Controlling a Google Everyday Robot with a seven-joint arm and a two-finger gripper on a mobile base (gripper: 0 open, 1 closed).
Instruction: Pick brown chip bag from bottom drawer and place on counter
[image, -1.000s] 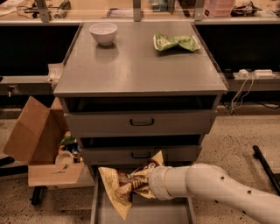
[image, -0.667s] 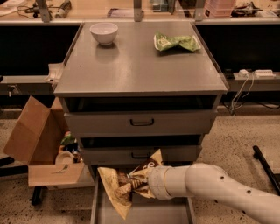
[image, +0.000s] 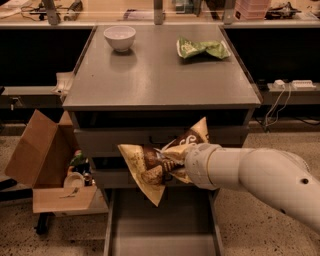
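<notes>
crumpled brown chip bag (image: 148, 169) clamped at its middle in the gripper (image: 172, 164), held above the open bottom drawer (image: 160, 227), below the counter (image: 160, 75) edge

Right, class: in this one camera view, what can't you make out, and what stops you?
Gripper, in front of the upper drawers, shut on the brown chip bag: jaws mostly buried in the crumpled bag.
Bottom drawer: front end cut off by the lower edge.
Cardboard box: contents too small and dim to name.
Arm: cut off by the right edge.
Bag lettering: too crumpled to read.
</notes>
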